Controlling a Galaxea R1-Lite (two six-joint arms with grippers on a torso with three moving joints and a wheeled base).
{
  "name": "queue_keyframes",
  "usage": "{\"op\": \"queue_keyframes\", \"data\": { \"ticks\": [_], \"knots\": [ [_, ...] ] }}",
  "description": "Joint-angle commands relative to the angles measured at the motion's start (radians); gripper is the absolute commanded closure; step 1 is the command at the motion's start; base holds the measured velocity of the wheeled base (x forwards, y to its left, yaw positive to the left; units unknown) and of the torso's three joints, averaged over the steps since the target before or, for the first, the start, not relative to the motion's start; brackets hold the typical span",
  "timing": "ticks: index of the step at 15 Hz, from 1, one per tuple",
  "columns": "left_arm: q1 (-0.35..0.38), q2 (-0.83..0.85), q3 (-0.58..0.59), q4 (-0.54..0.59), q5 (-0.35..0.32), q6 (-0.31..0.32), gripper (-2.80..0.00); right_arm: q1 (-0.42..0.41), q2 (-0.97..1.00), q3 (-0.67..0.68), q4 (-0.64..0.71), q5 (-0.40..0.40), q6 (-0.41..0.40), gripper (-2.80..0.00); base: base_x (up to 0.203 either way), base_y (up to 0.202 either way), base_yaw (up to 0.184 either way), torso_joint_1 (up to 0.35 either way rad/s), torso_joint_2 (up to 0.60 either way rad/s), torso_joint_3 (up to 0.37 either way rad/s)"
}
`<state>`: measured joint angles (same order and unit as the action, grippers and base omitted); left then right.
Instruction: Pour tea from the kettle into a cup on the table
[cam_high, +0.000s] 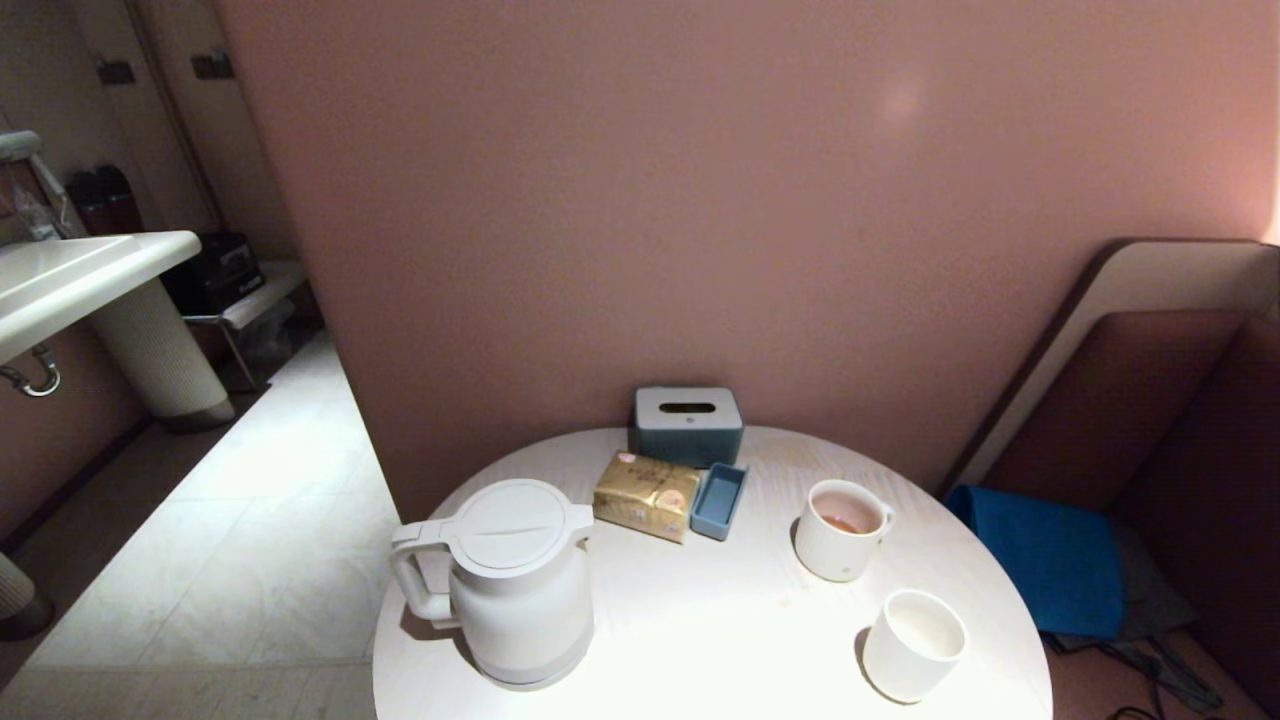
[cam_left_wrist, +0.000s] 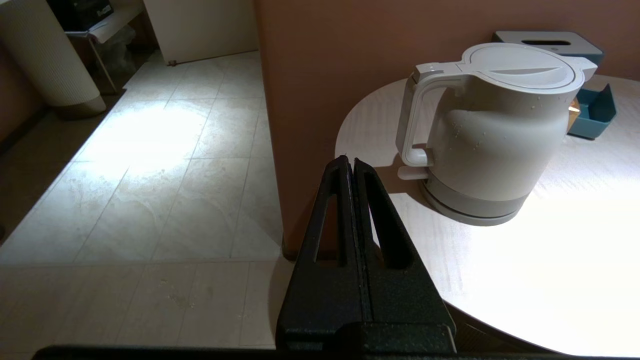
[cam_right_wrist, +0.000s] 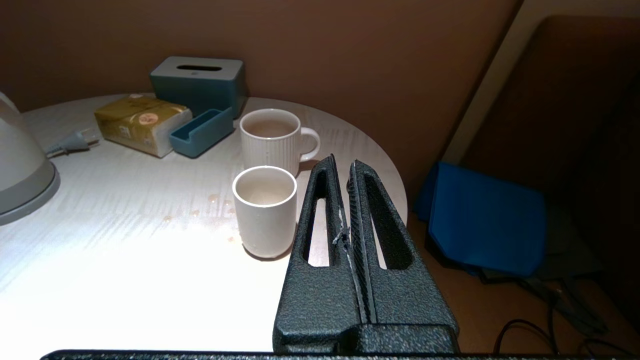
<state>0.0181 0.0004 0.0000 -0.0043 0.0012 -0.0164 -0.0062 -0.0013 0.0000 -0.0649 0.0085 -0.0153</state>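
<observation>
White plastic: the kettle (cam_high: 510, 585) stands upright on the counter (cam_high: 720, 640), on your left side of its round top, lid on, and it is by far the largest item there.
Kettle handle: the loop handle (cam_left_wrist: 415, 125) faces away from the spout, out toward the counter's left edge and so toward the left claw (cam_left_wrist: 350, 162).
Cup: the plain cup (cam_high: 915, 645) stands upright near the front right edge; its inside looks pale, and whether it holds any tea cannot be told.
Mug: the ribbed mug (cam_high: 845, 530) stands just behind the cup, apart from it, with reddish tea (cam_high: 843, 520) in it.
Left claw: fingers pressed together, holding nothing; it hangs off the counter's left edge, well short of the handle.
Right claw (cam_right_wrist: 345, 165): fingers together, holding nothing; it sits short of the cup, back toward you.
Key relation: the kettle lies ahead of the left claw and across the counter from the right one, so you would judge the left arm nearer to it.
Next move, as a judgement: open the left claw and slide it around the upright bar of the handle.
Spill marks: small drops (cam_right_wrist: 215, 200) lie on the counter beside the cup.
Other items: a tissue box (cam_high: 688, 425), a blue tray (cam_high: 720, 500) and a gold packet (cam_high: 648, 497) sit at the back by the wall.
</observation>
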Motion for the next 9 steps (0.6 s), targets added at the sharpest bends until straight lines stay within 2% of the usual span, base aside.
{"op": "queue_keyframes", "data": {
  "ticks": [1,9],
  "knots": [
    [0.000,0.000,0.000,0.000,0.000,0.000,0.00,0.000,0.001,0.000,-0.001,0.001,0.000,0.00,0.000,0.000,0.000,0.000,0.00,0.000],
    [0.000,0.000,0.000,0.000,0.000,0.000,0.00,0.000,0.001,0.000,-0.001,0.001,0.000,0.00,0.000,0.000,0.000,0.000,0.00,0.000]
  ]
}}
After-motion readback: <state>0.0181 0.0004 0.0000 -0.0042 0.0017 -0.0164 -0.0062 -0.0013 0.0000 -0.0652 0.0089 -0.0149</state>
